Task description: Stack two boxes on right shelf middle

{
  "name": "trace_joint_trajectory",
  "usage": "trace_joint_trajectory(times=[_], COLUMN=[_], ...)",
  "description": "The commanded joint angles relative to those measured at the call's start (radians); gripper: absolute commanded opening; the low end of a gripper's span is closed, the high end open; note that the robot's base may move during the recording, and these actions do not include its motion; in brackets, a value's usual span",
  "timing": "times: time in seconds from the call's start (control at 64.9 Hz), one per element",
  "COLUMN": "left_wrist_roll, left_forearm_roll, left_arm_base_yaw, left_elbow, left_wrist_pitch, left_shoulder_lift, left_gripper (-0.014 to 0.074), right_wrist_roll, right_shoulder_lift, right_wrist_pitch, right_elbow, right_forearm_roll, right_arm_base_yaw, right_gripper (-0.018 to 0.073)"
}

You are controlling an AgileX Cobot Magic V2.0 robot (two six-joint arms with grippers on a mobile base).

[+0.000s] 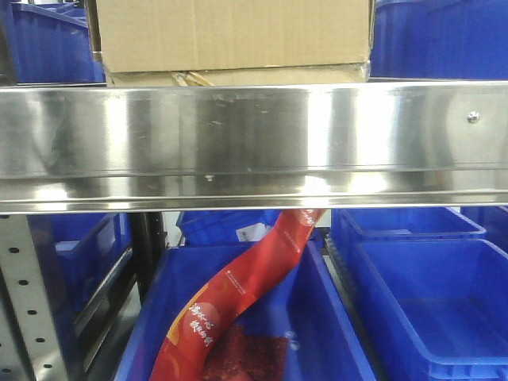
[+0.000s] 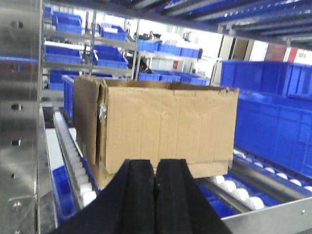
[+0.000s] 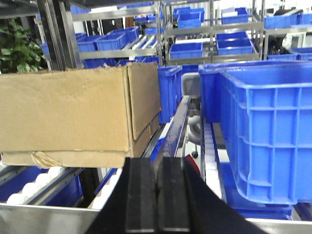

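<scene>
Black padded fingers of the left gripper [image 2: 155, 187] fill the bottom of its wrist view, pressed together and holding nothing; the right gripper [image 3: 157, 190] shows likewise, pads together. Beyond both, the large cardboard box [image 2: 161, 129] sits on the thin flat box [image 3: 68, 158], whose torn yellowish tape is partly visible. Both rest on the steel shelf [image 1: 254, 139], its wide reflective lip cutting off the stack's base in the front view. Roller tracks [image 2: 73, 161] run beside the boxes. A blue plastic bin [image 3: 265, 131] stands close to the right. Below the shelf, a red printed strip [image 1: 238, 302] lies in another blue bin [image 1: 333, 333], its text illegible.
</scene>
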Motion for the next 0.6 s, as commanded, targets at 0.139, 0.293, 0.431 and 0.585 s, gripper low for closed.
trace_joint_trajectory(times=[0.139, 0.293, 0.431, 0.585], left_wrist_roll=[0.003, 0.003, 0.003, 0.003], left_forearm_roll=[-0.005, -0.005, -0.005, -0.005], left_arm_base_yaw=[0.004, 0.004, 0.004, 0.004], left_elbow=[0.000, 0.000, 0.000, 0.000], left_wrist_pitch=[-0.023, -0.023, -0.023, -0.023], left_shoulder_lift=[-0.007, -0.007, -0.007, -0.007], left_gripper=[-0.0091, -0.0091, -0.0091, -0.0091], right_wrist_roll=[-0.005, -0.005, -0.209, -0.263], right_shoulder_lift=[-0.004, -0.004, -0.018, -0.052], right_wrist_pitch=[-0.009, 0.016, -0.057, -0.176], right_elbow=[0.002, 0.004, 0.091, 0.218], right_forearm_roll=[-0.011, -0.016, -0.002, 0.088], right_arm_base_yaw=[-0.006, -0.006, -0.006, -0.051], right_gripper=[-0.0160, -0.0160, -0.0160, -0.0160])
